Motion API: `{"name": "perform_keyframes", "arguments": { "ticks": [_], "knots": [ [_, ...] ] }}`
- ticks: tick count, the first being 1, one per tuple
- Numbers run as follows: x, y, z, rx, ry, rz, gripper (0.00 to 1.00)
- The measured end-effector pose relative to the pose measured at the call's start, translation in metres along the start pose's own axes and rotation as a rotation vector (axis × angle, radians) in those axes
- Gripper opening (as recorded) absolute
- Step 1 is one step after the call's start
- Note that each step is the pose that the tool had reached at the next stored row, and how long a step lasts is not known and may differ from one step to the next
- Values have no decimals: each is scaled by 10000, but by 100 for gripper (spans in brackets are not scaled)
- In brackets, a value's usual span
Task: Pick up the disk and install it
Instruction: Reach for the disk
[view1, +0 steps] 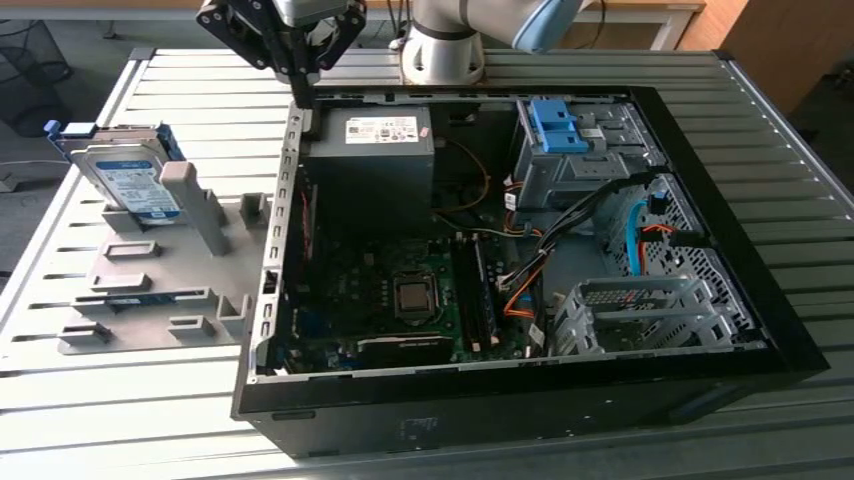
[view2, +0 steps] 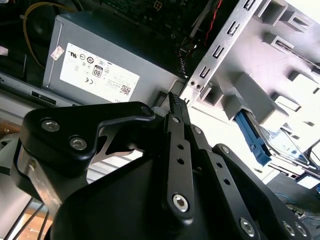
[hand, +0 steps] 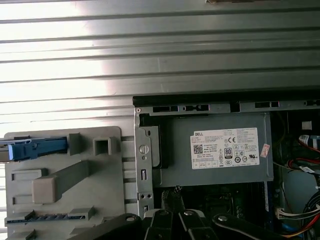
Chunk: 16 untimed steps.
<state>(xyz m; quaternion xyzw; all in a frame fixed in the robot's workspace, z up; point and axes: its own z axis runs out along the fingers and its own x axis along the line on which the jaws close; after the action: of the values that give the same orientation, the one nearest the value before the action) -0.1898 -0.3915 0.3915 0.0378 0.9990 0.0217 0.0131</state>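
The disk (view1: 130, 180), silver with a white-and-blue label and blue rails, stands on edge in a grey holder plate (view1: 160, 300) at the exterior view's left, beside the open computer case (view1: 534, 390). In the wrist views its blue rail (view2: 252, 137) (hand: 37, 148) shows at the holder's edge. My gripper (view1: 306, 97) hangs above the case's back left corner, to the disk's right and well apart from it. Its black fingers (view2: 173, 100) (hand: 176, 192) lie together with nothing between them.
A dark power supply box (view1: 371, 160) with a white sticker sits right under the gripper. A blue bracket (view1: 558, 125) sits in the drive bay at the back right. Cables and the motherboard (view1: 400, 290) fill the case. The table (view1: 187, 75) is slatted metal.
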Motion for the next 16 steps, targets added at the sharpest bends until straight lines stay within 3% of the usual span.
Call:
{"name": "perform_keyframes", "arguments": {
  "ticks": [16],
  "knots": [
    [63, -5, -1, 0, 0, 2, 11]
  ]
}}
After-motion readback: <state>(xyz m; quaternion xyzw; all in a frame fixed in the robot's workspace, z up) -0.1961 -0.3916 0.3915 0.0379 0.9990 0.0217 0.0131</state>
